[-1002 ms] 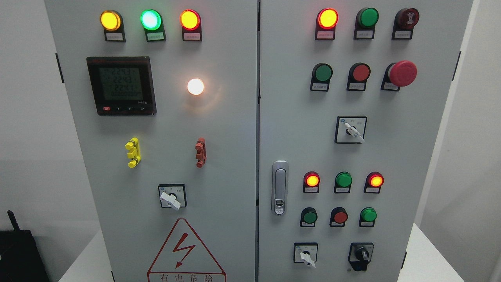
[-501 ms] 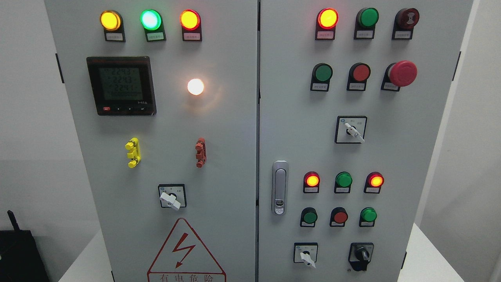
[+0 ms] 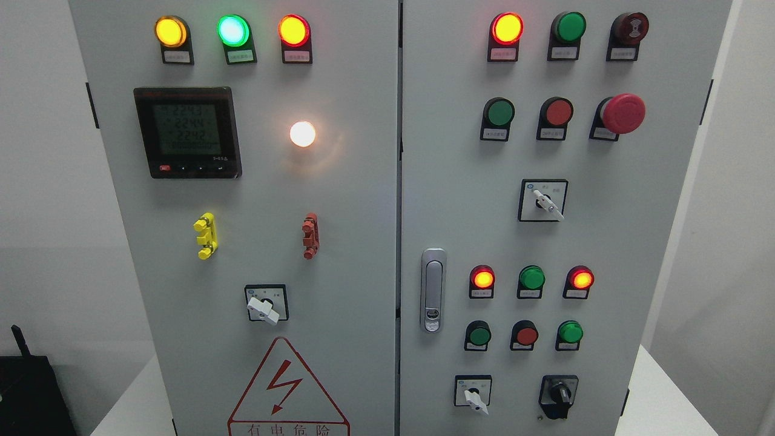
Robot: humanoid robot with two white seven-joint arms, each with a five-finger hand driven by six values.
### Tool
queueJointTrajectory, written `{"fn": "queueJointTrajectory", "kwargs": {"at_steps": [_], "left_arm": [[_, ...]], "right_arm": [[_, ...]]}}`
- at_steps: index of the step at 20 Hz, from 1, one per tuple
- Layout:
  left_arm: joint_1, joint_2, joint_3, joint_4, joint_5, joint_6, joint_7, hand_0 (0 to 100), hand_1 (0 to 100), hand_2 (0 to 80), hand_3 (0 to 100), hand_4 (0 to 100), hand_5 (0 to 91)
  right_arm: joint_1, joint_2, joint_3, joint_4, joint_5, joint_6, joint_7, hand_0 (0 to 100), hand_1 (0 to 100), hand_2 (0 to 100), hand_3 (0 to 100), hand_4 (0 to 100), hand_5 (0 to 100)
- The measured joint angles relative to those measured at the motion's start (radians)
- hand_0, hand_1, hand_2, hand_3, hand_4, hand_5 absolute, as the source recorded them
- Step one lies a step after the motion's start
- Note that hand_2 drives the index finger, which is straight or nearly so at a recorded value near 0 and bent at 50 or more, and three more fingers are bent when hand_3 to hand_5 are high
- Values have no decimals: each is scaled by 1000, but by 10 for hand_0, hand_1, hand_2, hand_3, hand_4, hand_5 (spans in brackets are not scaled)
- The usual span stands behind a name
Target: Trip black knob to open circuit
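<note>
The black knob (image 3: 560, 395) sits at the lower right of the grey cabinet's right door (image 3: 636, 242), its handle standing roughly upright. To its left is a white-handled selector switch (image 3: 473, 393). Neither of my hands nor arms shows in the head view.
The right door also carries red and green lamps and buttons, a red mushroom stop button (image 3: 622, 113), another white selector (image 3: 544, 201) and a silver door latch (image 3: 433, 289). The left door holds a meter (image 3: 187, 132), a lit white lamp (image 3: 302, 134), a white selector (image 3: 265, 304) and a warning triangle (image 3: 286, 387). A black object (image 3: 30, 393) stands at lower left.
Only the meter's digits have flickered; the knob and switches stand as before.
</note>
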Motion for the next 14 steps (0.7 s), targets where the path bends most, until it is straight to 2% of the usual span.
{"fn": "queueJointTrajectory", "kwargs": {"at_steps": [14], "left_arm": [[0, 0, 0, 0, 0, 0, 0, 120, 389, 0, 0, 0, 0]], "right_arm": [[-90, 0, 9, -32, -21, 69, 0, 0, 0, 0, 1000, 1000, 1000]]}}
